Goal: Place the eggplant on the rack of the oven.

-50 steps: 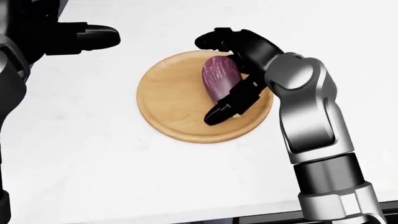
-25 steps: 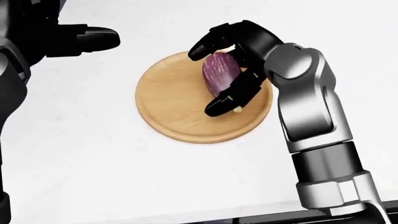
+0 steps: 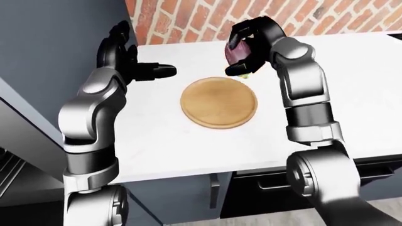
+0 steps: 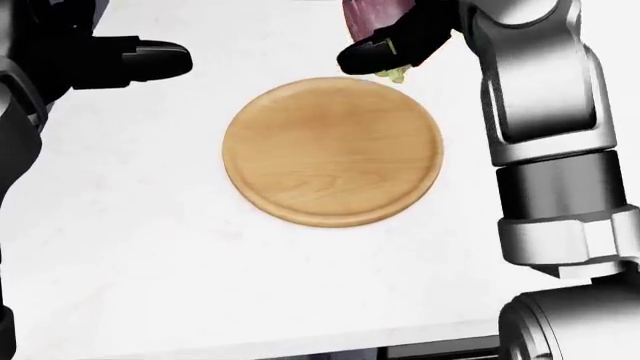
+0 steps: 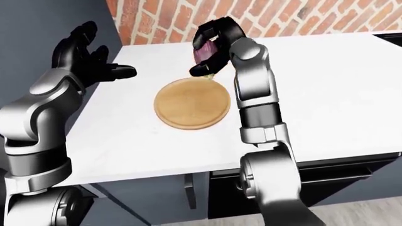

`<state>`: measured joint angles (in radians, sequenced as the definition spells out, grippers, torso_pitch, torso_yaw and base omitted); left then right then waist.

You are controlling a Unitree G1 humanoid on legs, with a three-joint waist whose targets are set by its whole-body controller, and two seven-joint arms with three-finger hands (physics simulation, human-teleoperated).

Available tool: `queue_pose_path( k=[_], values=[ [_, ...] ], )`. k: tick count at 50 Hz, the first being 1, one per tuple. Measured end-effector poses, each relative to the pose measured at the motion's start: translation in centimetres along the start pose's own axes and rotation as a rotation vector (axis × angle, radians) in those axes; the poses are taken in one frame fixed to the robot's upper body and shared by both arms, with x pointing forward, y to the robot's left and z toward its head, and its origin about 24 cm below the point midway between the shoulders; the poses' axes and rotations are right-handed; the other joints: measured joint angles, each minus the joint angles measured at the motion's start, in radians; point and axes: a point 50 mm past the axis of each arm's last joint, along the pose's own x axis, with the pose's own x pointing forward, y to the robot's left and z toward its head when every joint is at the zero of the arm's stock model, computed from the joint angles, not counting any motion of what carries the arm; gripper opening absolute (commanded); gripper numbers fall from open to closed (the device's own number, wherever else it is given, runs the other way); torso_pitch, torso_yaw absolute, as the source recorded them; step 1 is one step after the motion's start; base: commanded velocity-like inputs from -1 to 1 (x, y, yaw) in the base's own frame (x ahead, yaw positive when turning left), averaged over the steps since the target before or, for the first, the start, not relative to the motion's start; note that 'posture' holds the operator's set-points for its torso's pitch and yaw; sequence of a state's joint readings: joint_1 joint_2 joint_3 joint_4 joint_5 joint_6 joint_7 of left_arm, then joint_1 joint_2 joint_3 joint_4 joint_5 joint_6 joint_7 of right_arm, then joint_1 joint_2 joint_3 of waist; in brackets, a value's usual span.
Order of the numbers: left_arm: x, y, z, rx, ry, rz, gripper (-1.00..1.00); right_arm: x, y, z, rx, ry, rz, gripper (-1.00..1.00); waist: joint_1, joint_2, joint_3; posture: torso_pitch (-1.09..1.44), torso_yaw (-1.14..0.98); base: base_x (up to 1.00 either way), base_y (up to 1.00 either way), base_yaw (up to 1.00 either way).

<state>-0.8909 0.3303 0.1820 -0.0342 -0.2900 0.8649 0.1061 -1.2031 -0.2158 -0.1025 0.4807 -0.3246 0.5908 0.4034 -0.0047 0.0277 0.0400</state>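
Right robot hand [image 3: 246,51] closed round the eggplant [image 3: 237,51], holding it in the air above the upper edge of the round wooden board [image 3: 218,102] on the white worktop [image 3: 352,99]. Black fingers wrap the purple, pale-striped veg from both sides; its green stem end [image 4: 395,73] pokes out below the lower finger (head view shows only the veg's bottom part, cut by the frame's top). Right arm rises from the bottom right of the left-eye view, forearm near vertical, wrist bent toward the view's left so the hand sits over the board's far rim. Eggplant is clear of the board, not touching it.

Left robot hand [image 3: 128,66] hovers over the worktop at the left of the board, apart from it, holding nothing: fingers spread upward, one digit [image 3: 160,71] stretched out level, pointing toward the board. Left arm bent at the elbow, upper arm hanging down beside a grey cabinet side [image 3: 50,56]. Brick wall [image 3: 301,19] runs behind the worktop; dark oven front [image 3: 270,188] shows below the worktop edge, lower right.
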Motion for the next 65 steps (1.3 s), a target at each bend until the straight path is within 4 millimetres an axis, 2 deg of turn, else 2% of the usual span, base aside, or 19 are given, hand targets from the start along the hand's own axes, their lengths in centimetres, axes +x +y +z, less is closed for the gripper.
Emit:
queue_pose_path(
  k=[8, 16, 29, 32, 35, 39, 41, 43, 47, 48, 51, 52, 54, 56, 57, 60, 61, 63, 65],
  values=[
    [0.1, -0.1, 0.3, 0.002, -0.006, -0.001, 1.00, -0.8, -2.5, 2.1, 0.116, -0.053, -0.153, -1.00, 0.002, -0.006, 0.000, 0.00, 0.00, 0.00, 0.00, 0.00],
    [0.1, -0.2, 0.4, 0.006, -0.004, -0.005, 1.00, -1.3, -3.3, 2.2, 0.263, -0.044, -0.199, -1.00, 0.006, -0.010, 0.005, 0.00, 0.00, 0.00, 0.00, 0.00],
    [0.5, -0.2, 0.7, 0.007, -0.005, -0.001, 1.00, -2.6, -3.9, 3.1, 0.286, -0.027, -0.241, -1.00, 0.008, -0.012, 0.009, 0.00, 0.00, -0.01, 0.00, 0.00],
    [0.6, -0.2, 0.6, 0.006, 0.004, 0.002, 1.00, -2.6, -3.9, 3.4, 0.294, -0.023, -0.243, -1.00, 0.005, -0.013, -0.018, 0.00, 0.00, -0.21, -0.02, 0.00],
    [0.4, 0.0, 1.0, 0.006, -0.015, 0.006, 1.00, -2.8, -3.8, 3.9, 0.308, -0.052, -0.244, -1.00, -0.002, -0.015, -0.032, 0.00, 0.00, -0.68, 0.00, 0.00],
    [0.4, -0.2, 0.9, 0.006, -0.016, 0.000, 1.00, -2.8, -3.9, 3.5, 0.317, -0.049, -0.250, -1.00, 0.001, -0.009, 0.000, 0.00, 0.00, 0.00, 0.00, 0.00],
    [0.4, -0.2, 0.9, 0.007, -0.011, -0.003, 1.00, -2.8, -3.9, 3.2, 0.322, -0.038, -0.255, -1.00, 0.002, -0.007, 0.006, 0.00, 0.00, -0.26, 0.00, 0.00],
    [0.3, -0.3, 1.1, 0.007, -0.021, -0.005, 1.00, -2.9, -4.0, 3.3, 0.316, -0.043, -0.261, -1.00, -0.002, -0.007, -0.019, 0.00, 0.00, -0.88, 0.00, 0.00],
    [0.4, -0.8, 0.6, 0.010, 0.000, -0.023, 1.00, -2.8, -3.9, 2.0, 0.324, -0.002, -0.266, -1.00, -0.015, -0.040, -0.009, 0.00, 0.00, -0.65, 0.00, 0.00],
    [0.5, -0.8, 0.4, 0.011, 0.008, -0.025, 1.00, -2.7, -3.8, 1.8, 0.326, 0.011, -0.265, -1.00, -0.013, -0.037, -0.007, 0.00, 0.00, 0.00, 0.00, 0.00],
    [0.6, -0.4, 0.7, 0.008, 0.002, -0.011, 1.00, -2.7, -3.6, 2.6, 0.321, -0.011, -0.253, -1.00, -0.011, 0.006, 0.045, 0.00, 0.00, -0.12, 0.00, 0.00],
    [0.5, -0.3, 0.9, 0.008, -0.007, -0.007, 1.00, -2.8, -3.6, 2.9, 0.317, -0.028, -0.250, -1.00, -0.008, 0.019, 0.036, 0.00, 0.00, -0.59, 0.00, 0.00],
    [0.4, -0.1, 1.3, 0.009, -0.028, 0.003, 1.00, -2.9, -3.5, 3.6, 0.310, -0.065, -0.246, -1.00, 0.008, 0.046, -0.006, 0.00, 0.00, -0.59, 0.00, 0.00],
    [0.4, 0.2, 1.0, 0.007, -0.022, 0.017, 1.00, -2.7, -3.0, 3.4, 0.310, -0.061, -0.226, -1.00, 0.021, 0.052, -0.025, 0.00, 0.00, -0.41, 0.00, 0.00],
    [0.4, 0.3, 0.9, 0.007, -0.013, 0.022, 1.00, -2.6, -2.8, 3.0, 0.312, -0.043, -0.216, -1.00, 0.022, 0.048, -0.029, 0.00, 0.00, 0.00, 0.00, 0.00],
    [0.5, 0.0, 0.8, 0.010, -0.003, 0.016, 1.00, -2.4, -2.8, 2.2, 0.318, 0.001, -0.214, -1.00, 0.018, 0.010, 0.007, 0.00, 0.00, -0.09, 0.00, 0.00],
    [0.5, 0.0, 0.9, 0.010, -0.005, 0.014, 1.00, -2.4, -2.9, 2.4, 0.317, 0.001, -0.216, -1.00, 0.016, 0.005, 0.006, 0.00, 0.00, -0.62, 0.00, 0.00],
    [0.5, 0.0, 1.0, 0.009, -0.011, 0.014, 1.00, -2.6, -3.0, 3.0, 0.315, -0.024, -0.219, -1.00, 0.008, 0.013, -0.024, 0.00, 0.00, -0.30, 0.00, 0.00],
    [0.5, -0.2, 1.0, 0.009, -0.012, 0.009, 1.00, -2.7, -3.0, 3.1, 0.318, -0.046, -0.224, -1.00, 0.012, -0.006, 0.000, 0.00, 0.00, 0.00, 0.00, 0.00]
  ],
)
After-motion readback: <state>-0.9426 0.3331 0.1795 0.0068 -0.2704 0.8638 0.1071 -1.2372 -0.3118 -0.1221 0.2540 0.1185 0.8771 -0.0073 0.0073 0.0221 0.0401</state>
